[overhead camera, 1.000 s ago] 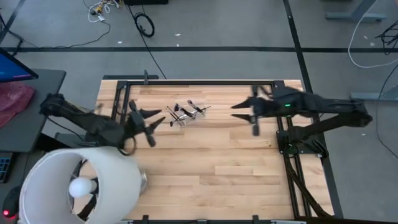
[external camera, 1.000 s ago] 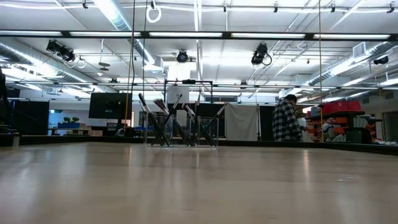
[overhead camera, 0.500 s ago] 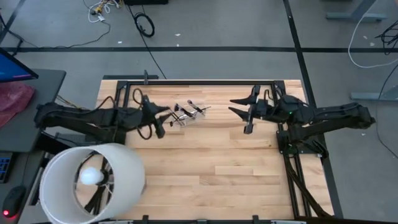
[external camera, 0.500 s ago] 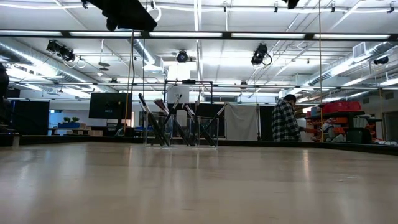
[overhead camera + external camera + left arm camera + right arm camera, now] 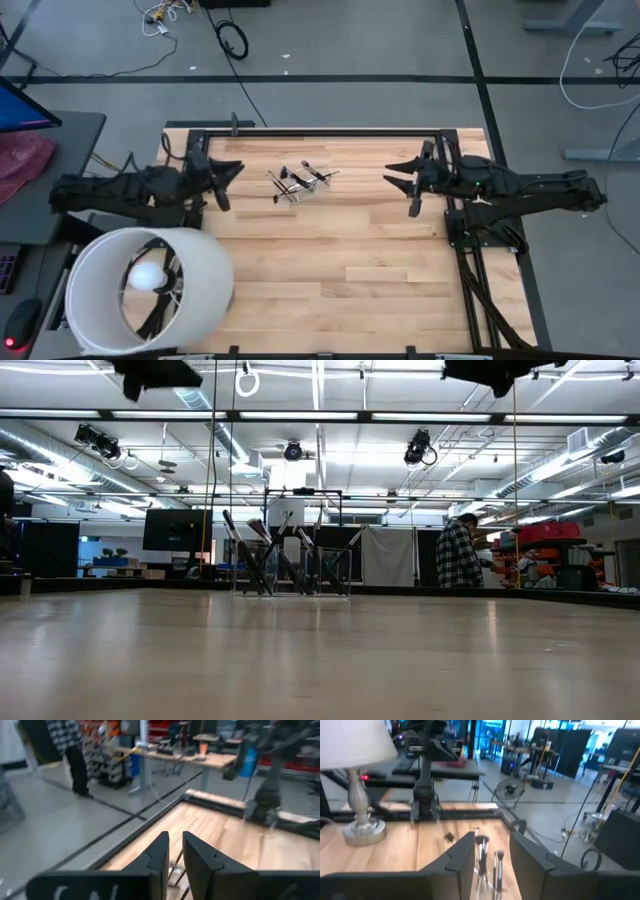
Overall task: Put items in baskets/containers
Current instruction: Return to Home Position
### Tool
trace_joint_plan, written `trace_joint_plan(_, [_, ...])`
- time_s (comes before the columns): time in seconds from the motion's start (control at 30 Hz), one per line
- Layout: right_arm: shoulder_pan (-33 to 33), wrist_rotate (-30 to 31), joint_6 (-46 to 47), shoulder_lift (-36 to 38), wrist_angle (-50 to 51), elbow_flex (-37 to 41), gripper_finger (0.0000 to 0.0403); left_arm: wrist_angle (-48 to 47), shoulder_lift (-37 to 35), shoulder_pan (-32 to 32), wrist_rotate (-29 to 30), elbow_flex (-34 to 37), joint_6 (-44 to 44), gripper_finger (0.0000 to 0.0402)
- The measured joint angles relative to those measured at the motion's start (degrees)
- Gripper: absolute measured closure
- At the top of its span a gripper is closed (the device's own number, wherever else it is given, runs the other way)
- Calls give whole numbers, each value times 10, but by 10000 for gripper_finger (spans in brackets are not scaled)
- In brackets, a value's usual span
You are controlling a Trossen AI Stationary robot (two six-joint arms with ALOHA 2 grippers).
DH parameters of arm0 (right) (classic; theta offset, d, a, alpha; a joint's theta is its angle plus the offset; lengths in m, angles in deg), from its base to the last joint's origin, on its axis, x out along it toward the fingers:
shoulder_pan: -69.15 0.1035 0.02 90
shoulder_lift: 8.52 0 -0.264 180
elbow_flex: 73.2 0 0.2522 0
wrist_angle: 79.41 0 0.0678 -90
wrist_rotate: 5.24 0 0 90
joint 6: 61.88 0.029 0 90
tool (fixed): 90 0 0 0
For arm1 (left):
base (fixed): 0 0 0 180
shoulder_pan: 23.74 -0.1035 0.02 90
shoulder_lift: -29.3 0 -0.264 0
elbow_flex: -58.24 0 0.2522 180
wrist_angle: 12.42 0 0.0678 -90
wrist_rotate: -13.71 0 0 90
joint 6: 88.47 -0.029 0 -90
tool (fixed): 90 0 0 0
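**A:** Clear plastic cup [image 5: 335, 575], upper centre of the worktop [image 5: 340, 260], with the brushes [image 5: 298, 182] leaning inside. I see none loose.

**B:** So the filling looks done, and this is the retreat to rest. Grippers?

**A:** Left gripper [image 5: 230, 182], upper left, is empty, fingers a narrow gap apart. Right gripper [image 5: 402, 186], upper right, is empty and wider open.

**B:** Next, both arms need only fold back clear of the cup.

**A:** Half a second ago the left gripper was just beside the cup; now it's well apart. The right has backed off slightly.
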Motion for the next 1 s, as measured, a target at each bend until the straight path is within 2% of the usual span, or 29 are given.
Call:
trace_joint_plan(0.1, [0, 0, 4, -2, 24, 0, 278, 3, -36, -5, 12, 54, 32, 348])
trace_joint_plan(0.2, [-14, 25, -58, -3, 23, 24, 278, 11, -66, -4, 11, 86, 77, 348])
trace_joint_plan(0.27, [-37, 45, -71, -3, -5, 59, 278, 16, -81, 5, -9, 92, 104, 349])
trace_joint_plan(0.4, [-97, 38, -96, 12, -70, 139, 278, 64, -99, 33, -53, 87, 111, 349])
trace_joint_plan(0.47, [-123, 15, -110, 13, -106, 173, 278, 89, -103, 46, -53, 82, 90, 349])
trace_joint_plan(0.57, [-157, -47, -125, 13, -130, 186, 278, 124, -102, 58, -46, 77, 43, 349])
trace_joint_plan(0.73, [-192, -130, -123, 24, -83, 132, 278, 144, -93, 48, 13, 77, -13, 349])
trace_joint_plan(0.87, [-195, -171, -115, 25, -5, 80, 278, 108, -93, 43, 13, 77, 12, 349])
trace_joint_plan(1.0, [-195, -190, -81, 26, 6, 78, 278, 97, -96, 44, 17, 77, 25, 349])
